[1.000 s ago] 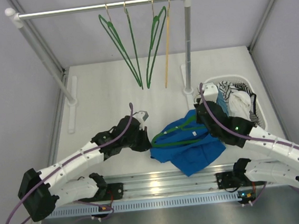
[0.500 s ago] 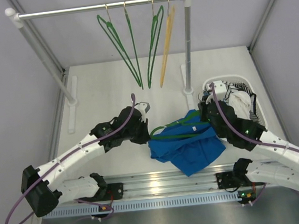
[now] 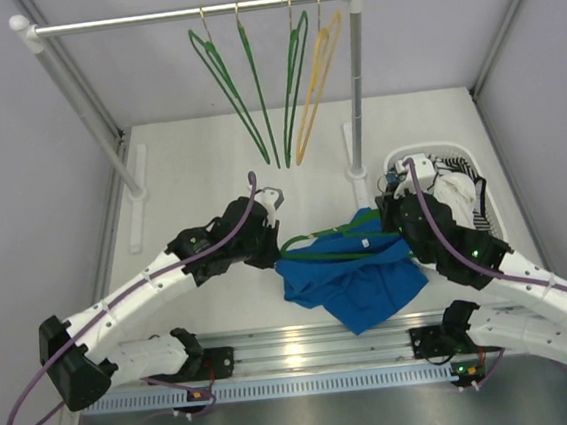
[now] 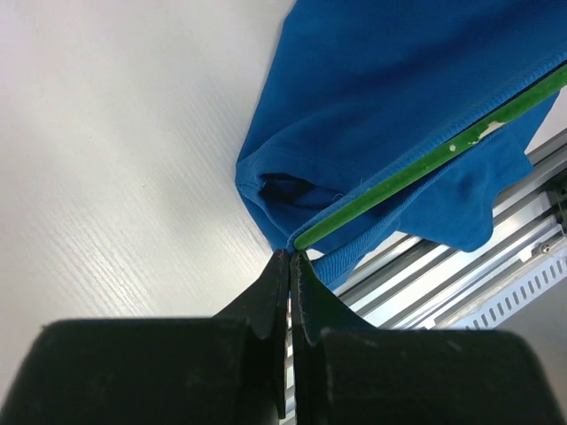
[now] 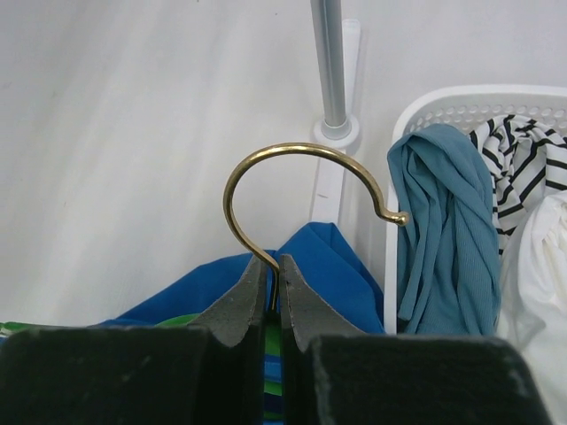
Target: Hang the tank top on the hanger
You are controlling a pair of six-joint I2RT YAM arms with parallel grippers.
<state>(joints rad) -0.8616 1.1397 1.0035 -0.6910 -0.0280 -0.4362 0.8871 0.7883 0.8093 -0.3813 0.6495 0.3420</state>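
tank top [image 3: 366,290] bunched between both grippers, green hanger [image 4: 416,168] lying across it | right gripper [image 5: 275,266] clamped on hanger's brass hook [image 5: 292,149] — laundry basket [image 5: 461,97] just right | left gripper [image 4: 291,257] pinched closed, tips at top's corner beside hanger end — cloth grip unclear

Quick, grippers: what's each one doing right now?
Left gripper: closed, pinching the tank top edge at the end of the hanger.
Right gripper: closed on the hanger's brass hook.
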